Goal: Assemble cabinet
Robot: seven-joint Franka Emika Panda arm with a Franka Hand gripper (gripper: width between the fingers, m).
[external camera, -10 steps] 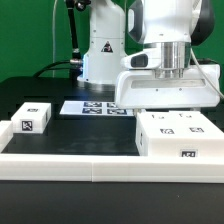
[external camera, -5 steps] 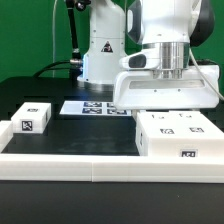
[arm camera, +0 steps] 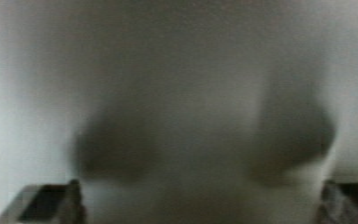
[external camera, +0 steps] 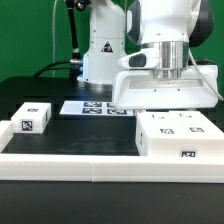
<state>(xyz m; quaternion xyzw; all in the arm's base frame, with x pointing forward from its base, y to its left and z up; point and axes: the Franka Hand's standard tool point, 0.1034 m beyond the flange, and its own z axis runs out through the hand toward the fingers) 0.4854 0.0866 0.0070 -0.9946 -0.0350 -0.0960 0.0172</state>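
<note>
Status: well along, with both doors already set side by side in the cabinet body. The end effector [arm camera: 202, 203] is down over the back edge of the tagged white cabinet body [external camera: 165, 90], at the exterior view's right. Its fingers [arm camera: 43, 200] stand wide, one on each side of a blurred white face that fills the wrist view. I can't tell whether they're clamped on it or clear of it, but the cabinet body rests on the black surface [external camera: 95, 135]. The small white tagged piece [external camera: 33, 117] lies loose, well apart at the exterior view's left. Behind is the marker board [external camera: 95, 106], in front the long low white rail [external camera: 70, 168]. Left to do, my estimate: fit the loose piece onto the cabinet body, so only the last part of the build.
</note>
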